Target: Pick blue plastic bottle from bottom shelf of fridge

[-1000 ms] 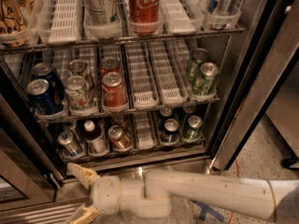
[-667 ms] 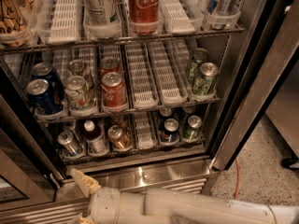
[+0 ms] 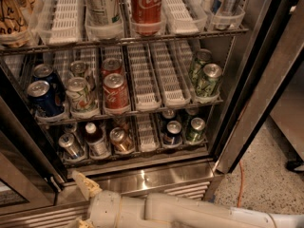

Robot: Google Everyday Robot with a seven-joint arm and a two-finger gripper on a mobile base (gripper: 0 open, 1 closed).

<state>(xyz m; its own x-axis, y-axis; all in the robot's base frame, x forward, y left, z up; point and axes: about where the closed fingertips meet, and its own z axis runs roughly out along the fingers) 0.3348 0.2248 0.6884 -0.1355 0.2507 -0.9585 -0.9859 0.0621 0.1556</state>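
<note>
**Pincer low at the sill, bottle on the lowest rack**

Speckled stone floor [image 3: 270, 170] fills the lower right of the frame. A thin orange cable [image 3: 239, 186] runs down it beside the fridge [image 3: 247, 99], whose steel door post slants across the right side. Inside, the bottom shelf [image 3: 146, 137] sits in the lower middle, a wire rack with white slotted trays. The blue plastic bottle [image 3: 96, 140] stands upright at the front of the second lane from the left, white cap up; it looks dark rather than blue. A silver-topped can [image 3: 70, 145] stands just left of it and a coppery can [image 3: 121, 139] just right. Below the rack a shiny sill [image 3: 156, 178] crosses the frame.

The pale arm [image 3: 190, 213] enters from the bottom right corner and lies nearly level along the bottom edge, pointing left. Its pincer [image 3: 81, 203] is at the lower left, in front of the sill and below the bottle, apart from it. The fingers [image 3: 85, 184] are spread with nothing between them, and the lower one is partly cut off by the frame's edge.
</note>
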